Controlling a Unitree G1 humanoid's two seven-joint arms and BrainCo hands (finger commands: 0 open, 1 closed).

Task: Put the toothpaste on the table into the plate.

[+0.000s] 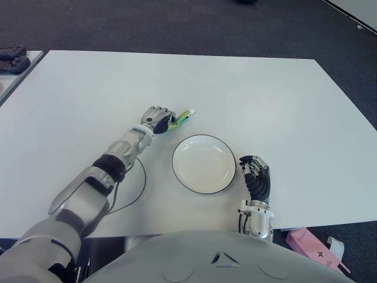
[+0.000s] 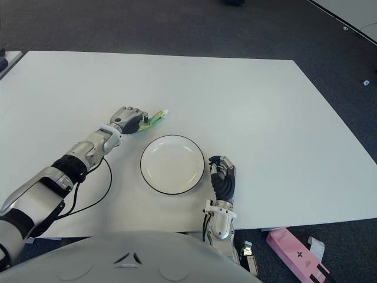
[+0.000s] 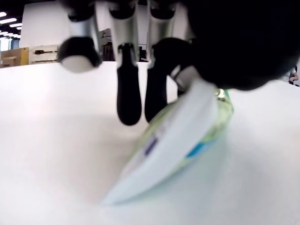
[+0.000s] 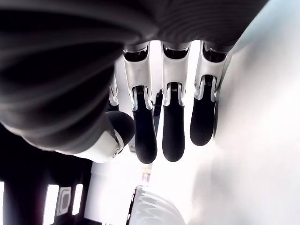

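White laminate covers the broad rectangular table (image 1: 259, 94), which stands on dark grey carpet (image 1: 177, 26). Near the table's front edge sits the round white plate with a thin black rim (image 1: 204, 163), holding nothing. Just behind and to the left of the plate, the robot's left hand (image 1: 158, 119) has its fingers curled around the green-and-white toothpaste tube (image 1: 181, 120), whose white cap points away from the palm; the tube lies low against the tabletop. Just right of the plate, the right hand (image 1: 255, 177) shows with fingers loosely bent, gripping nothing. A pink box (image 1: 312, 247) lies on the carpet beyond the table's front right corner.
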